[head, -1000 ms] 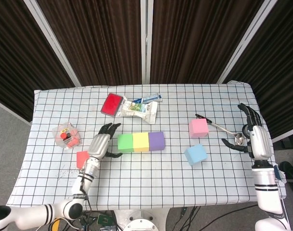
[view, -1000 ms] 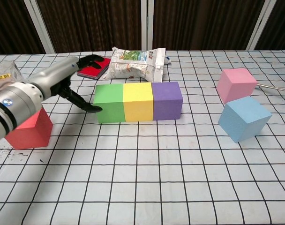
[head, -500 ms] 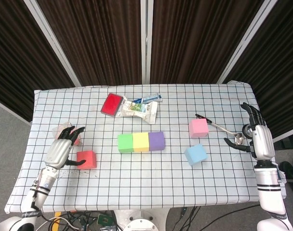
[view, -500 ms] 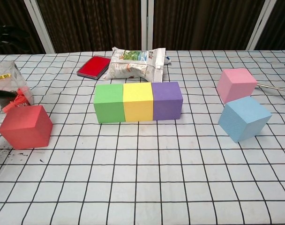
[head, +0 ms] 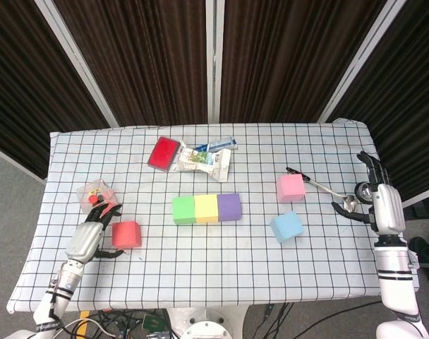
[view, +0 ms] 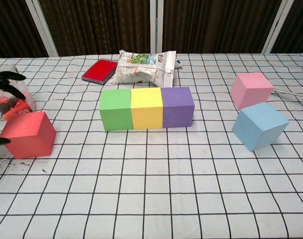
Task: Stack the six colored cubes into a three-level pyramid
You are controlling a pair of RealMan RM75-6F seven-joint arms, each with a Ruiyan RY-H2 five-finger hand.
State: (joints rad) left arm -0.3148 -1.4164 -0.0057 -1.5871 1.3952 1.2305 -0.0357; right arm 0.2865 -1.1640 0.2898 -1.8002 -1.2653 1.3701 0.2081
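Six foam cubes, all single-coloured, matte, sharp-edged. Green cube (head: 183,210), yellow cube (head: 206,208) and purple cube (head: 229,207) sit in a tight row at the centre of the checked tablecloth (head: 221,268), faces touching, green at the 9 o'clock end. Pink cube (head: 290,187) lies off toward 3 o'clock from the row; blue cube (head: 286,226) sits just beside it at its 6 o'clock, turned at an angle to the grid. Red cube (head: 126,234) stands alone well out at 8 o'clock from the row. Nothing stacked; all six rest on the cloth.

Left hand (head: 87,239) is just at 9 o'clock of the red cube, fingers spread wide, holding nothing; the chest view shows only dark fingertips (view: 1,141) at the frame edge, close to the cube's side, contact not resolvable. Right hand (head: 381,201) hangs at the table's 3 o'clock edge, fingers loosely apart, empty.

Change from the frames half a second and a second back: left hand has withdrawn from beside the green cube to the red cube and dropped slightly toward 6 o'clock. Right hand has edged outward. Cubes unmoved.

Also on the cloth: a red flat case (head: 164,152) and a snack packet (head: 204,159) at 12 o'clock, a small plastic tub (head: 96,197) at 12 o'clock of the left hand, a spoon (head: 327,190) near the right hand.
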